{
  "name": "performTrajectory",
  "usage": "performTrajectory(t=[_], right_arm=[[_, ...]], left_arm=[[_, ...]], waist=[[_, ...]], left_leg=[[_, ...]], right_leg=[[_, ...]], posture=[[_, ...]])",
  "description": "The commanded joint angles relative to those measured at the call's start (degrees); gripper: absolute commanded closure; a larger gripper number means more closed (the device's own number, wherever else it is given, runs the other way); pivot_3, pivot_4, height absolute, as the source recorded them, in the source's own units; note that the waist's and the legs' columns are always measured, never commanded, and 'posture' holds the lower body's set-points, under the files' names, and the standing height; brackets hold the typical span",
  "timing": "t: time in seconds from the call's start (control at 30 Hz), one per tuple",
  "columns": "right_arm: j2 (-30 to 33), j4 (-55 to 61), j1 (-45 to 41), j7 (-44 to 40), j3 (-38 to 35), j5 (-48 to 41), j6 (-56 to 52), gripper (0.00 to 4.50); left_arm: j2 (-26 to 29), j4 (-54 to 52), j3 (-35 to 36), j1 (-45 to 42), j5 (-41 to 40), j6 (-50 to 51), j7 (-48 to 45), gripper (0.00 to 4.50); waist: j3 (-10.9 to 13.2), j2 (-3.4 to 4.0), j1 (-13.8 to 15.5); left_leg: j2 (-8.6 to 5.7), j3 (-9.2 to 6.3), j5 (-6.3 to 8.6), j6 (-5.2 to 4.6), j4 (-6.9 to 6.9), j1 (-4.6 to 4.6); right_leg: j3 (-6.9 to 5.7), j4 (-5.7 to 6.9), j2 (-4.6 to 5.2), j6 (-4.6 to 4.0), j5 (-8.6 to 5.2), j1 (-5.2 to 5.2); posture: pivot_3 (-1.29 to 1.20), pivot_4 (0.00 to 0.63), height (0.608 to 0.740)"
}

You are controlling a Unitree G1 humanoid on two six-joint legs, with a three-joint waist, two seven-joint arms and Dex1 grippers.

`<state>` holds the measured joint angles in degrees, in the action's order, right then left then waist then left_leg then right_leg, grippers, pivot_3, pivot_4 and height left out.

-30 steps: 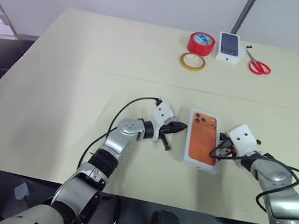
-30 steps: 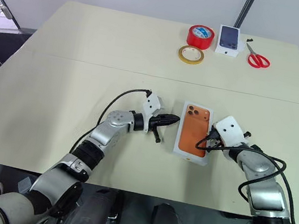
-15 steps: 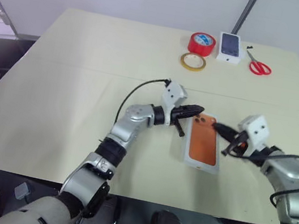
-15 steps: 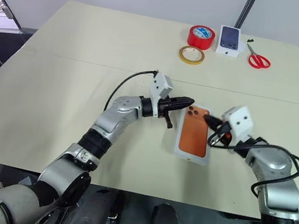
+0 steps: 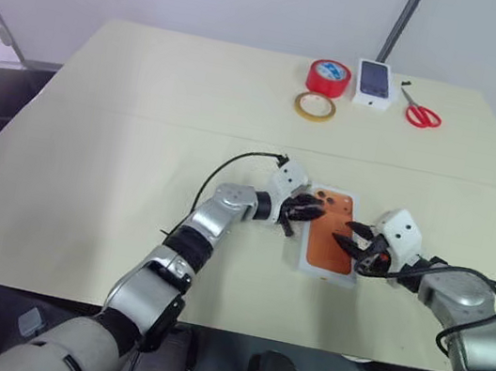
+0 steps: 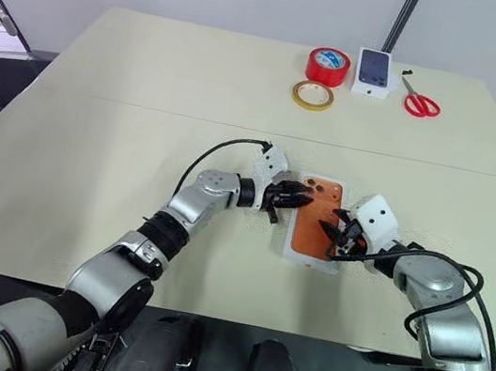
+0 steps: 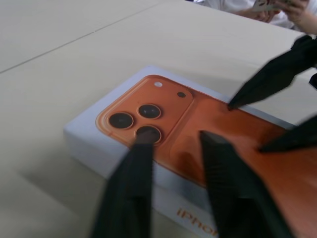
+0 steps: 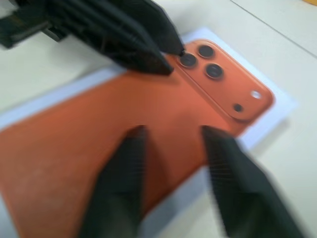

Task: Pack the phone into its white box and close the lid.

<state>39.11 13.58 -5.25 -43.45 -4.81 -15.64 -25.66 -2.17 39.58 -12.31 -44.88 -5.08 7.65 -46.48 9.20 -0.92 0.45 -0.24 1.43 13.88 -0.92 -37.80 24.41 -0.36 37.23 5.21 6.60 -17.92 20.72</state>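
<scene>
The white box (image 5: 323,274) lies on the table in front of me, with orange lettering on its side wall (image 7: 94,148). On its top shows the orange phone (image 5: 325,248), back up, its camera cluster at the far end. I cannot tell the lid apart from the box. My left gripper (image 5: 306,210) is open, its fingertips (image 7: 143,139) over the camera cluster. My right gripper (image 5: 348,243) is open too, its fingertips (image 8: 136,134) low over the phone's right half, pointing toward the left gripper.
At the table's far edge stand a red tape roll (image 5: 329,75), a yellowish tape ring (image 5: 314,107), a small white carton picturing a dark phone (image 5: 375,81) and red scissors (image 5: 419,112). A person's hands (image 7: 277,5) show beyond the table.
Both grippers were shut and now stand open. The left one has moved from beside the box onto the camera end. The right one has turned in over the phone's right side.
</scene>
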Motion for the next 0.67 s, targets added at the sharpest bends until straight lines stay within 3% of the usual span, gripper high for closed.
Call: performTrajectory(t=[0.03,0.07,0.1,0.27,0.5,0.67], right_arm=[[-1.6,1.1,-3.1,-1.9,-4.3,-6.3,1.0,0.54],[-1.6,1.2,-3.6,-2.5,-4.9,-7.4,1.0,0.02],[-1.5,1.2,-3.8,-3.2,-5.0,-8.0,1.4,0.00],[-0.5,0.6,-2.8,-7.2,-6.7,-9.2,5.5,0.00],[3.6,-4.0,1.6,-13.4,-10.4,-9.3,10.5,0.00],[6.7,-12.0,2.7,-17.0,-13.1,-7.9,14.8,0.00]], left_arm=[[5.2,-11.5,4.0,2.8,-3.3,2.4,-1.5,1.04],[6.9,-14.9,4.7,4.0,-4.0,3.1,-1.7,0.47],[8.5,-18.4,5.4,5.3,-4.8,3.9,-1.9,0.05],[18.6,-33.8,8.5,13.8,-8.1,9.1,-4.2,0.05],[31.3,-38.3,16.3,25.8,-11.5,8.9,-7.2,0.05],[36.7,-42.3,21.5,33.2,-14.9,10.9,-8.1,0.05]], waist=[[0.1,0.10,-0.2],[0.1,0.14,-0.3],[0.1,0.17,-0.2],[0.1,0.22,0.3],[0.1,0.26,0.1],[0.1,0.27,0.1]], left_leg=[[0.00,0.03,-0.01,0.02,0.04,0.06],[-0.01,0.05,-0.03,0.05,0.08,0.09],[-0.01,0.07,-0.05,0.08,0.15,0.13],[-0.08,0.07,-0.18,0.28,0.48,0.10],[-0.12,0.08,-0.17,0.28,0.58,0.03],[-0.12,0.09,-0.17,0.29,0.62,0.04]], right_leg=[[0.03,0.02,0.01,0.00,0.00,0.10],[0.05,0.03,0.02,0.00,0.01,0.17],[0.07,0.04,0.02,0.00,0.01,0.25],[0.05,-0.02,0.10,0.00,0.01,0.32],[0.05,-0.03,0.21,-0.03,0.01,0.31],[0.06,-0.05,0.28,-0.05,0.00,0.34]], posture=[[0.00,0.150,0.728],[0.00,0.150,0.728],[0.00,0.150,0.728],[0.00,0.150,0.728],[0.00,0.150,0.728],[0.00,0.150,0.728]])
